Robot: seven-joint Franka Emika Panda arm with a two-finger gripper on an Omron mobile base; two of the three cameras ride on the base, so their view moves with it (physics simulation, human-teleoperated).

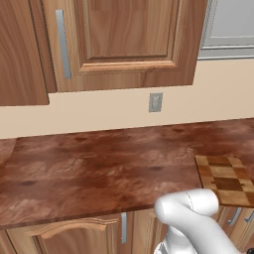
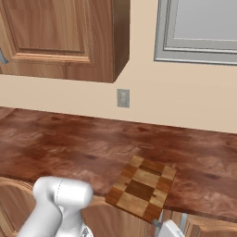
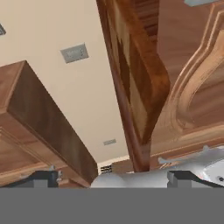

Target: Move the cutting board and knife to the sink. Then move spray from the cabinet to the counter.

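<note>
surface: reddish-brown glossy counter [image 1: 99, 163], mottled grain, running along the wall
on it: checkered cutting board [image 2: 142, 187], lying flat
board position: at the counter's front edge, one corner apparently overhanging it
relative to pincer: in the hand view the board [image 3: 135, 74] stands ahead, above the wide-apart fingertips [image 3: 181, 178]

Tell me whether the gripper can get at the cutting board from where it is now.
Probably yes. The cutting board lies alone on the counter, overhanging its front edge, and the open gripper faces that edge with nothing between.
</note>
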